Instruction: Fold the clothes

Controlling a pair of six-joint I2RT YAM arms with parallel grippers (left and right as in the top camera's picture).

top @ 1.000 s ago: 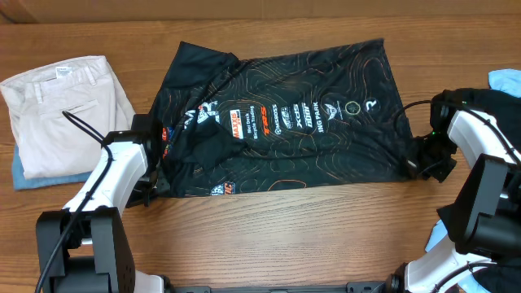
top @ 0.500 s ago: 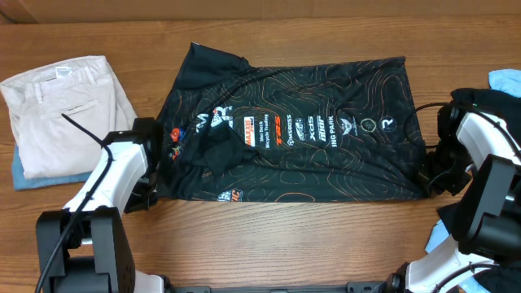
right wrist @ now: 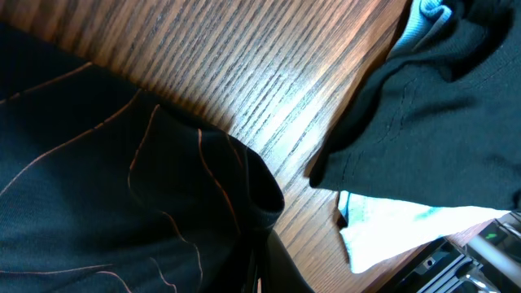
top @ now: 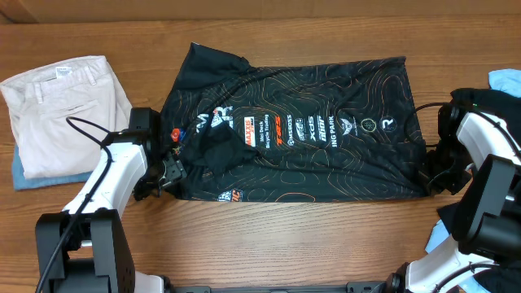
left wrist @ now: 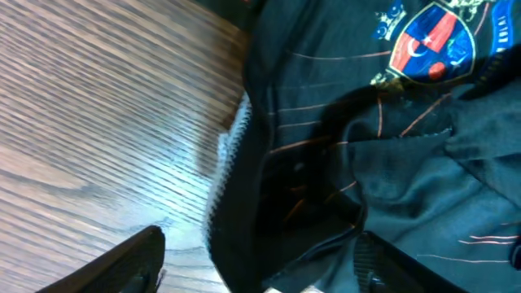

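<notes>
Here the sports top (top: 301, 130) spans left-right, left gripper (top: 168, 172) parted, right gripper (right wrist: 259, 273) pinching its corner.

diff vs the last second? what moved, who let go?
The right gripper pulled the sports top rightward, flattening it, and stays shut on its corner. The left gripper then opened, letting go of the hem on its side. The folded beige garment did not move.

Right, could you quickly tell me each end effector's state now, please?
Left end effector: open over the sports top.
Right end effector: closed on a corner of the sports top.
</notes>
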